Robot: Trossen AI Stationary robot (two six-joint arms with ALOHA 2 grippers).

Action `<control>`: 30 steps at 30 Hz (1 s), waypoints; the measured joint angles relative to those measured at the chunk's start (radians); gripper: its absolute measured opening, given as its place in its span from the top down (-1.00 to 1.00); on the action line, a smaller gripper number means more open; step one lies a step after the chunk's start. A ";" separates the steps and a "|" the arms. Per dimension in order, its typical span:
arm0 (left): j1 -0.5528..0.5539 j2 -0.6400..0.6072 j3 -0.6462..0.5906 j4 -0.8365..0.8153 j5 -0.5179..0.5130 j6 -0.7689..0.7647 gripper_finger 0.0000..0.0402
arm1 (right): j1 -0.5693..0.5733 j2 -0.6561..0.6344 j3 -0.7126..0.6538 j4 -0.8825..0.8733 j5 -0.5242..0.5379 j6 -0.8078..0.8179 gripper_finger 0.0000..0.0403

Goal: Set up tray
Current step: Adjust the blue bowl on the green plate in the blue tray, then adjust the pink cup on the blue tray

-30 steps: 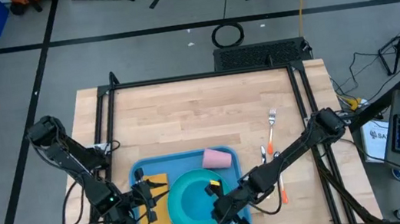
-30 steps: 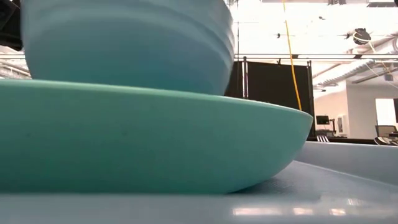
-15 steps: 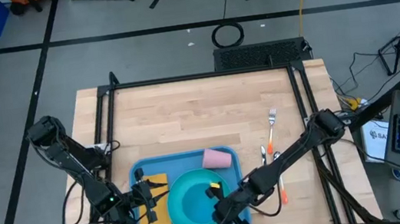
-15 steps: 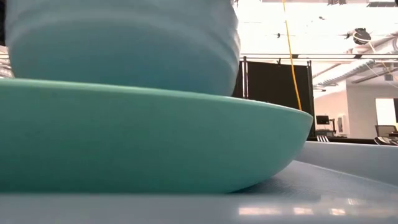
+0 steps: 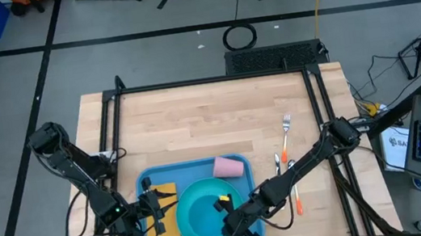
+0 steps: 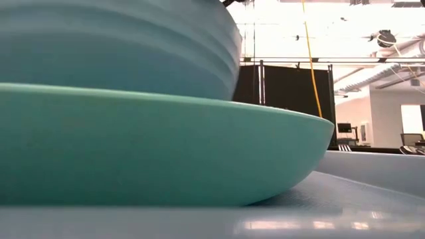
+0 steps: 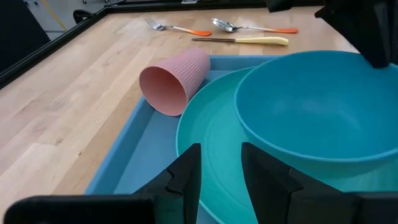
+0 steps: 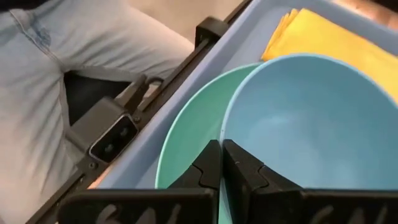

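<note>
One blue tray (image 5: pixel 153 179) lies at the desk's (image 5: pixel 210 118) near edge, carrying one plate (image 7: pixel 205 140), one bowl (image 7: pixel 314 109), one pink cup (image 7: pixel 174 78), one yellow napkin (image 5: pixel 163 218). Right tool (image 8: pixel 222 155) pinches the bowl's rim; left tool (image 7: pixel 221 168), part open, holds nothing

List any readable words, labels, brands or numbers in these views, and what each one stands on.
"SA": partial dark letters on a white sign beside the table's right edge in the high view; the rest is cut off.
No print shows on the tray, plate, bowl, cup or napkin.
</note>
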 joint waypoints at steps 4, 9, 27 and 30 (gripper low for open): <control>0.000 0.000 0.000 0.000 0.000 0.000 0.40 | -0.001 0.000 0.000 -0.011 0.002 0.022 0.99; 0.000 0.000 0.000 0.000 0.000 0.000 0.40 | -0.002 0.000 0.000 -0.010 0.003 0.016 0.99; 0.000 0.000 0.000 0.000 0.002 -0.003 0.40 | -0.002 0.000 0.000 0.000 -0.014 0.026 0.75; 0.000 0.000 0.000 0.000 0.002 -0.004 0.40 | -0.002 0.000 0.000 -0.005 0.006 0.038 0.68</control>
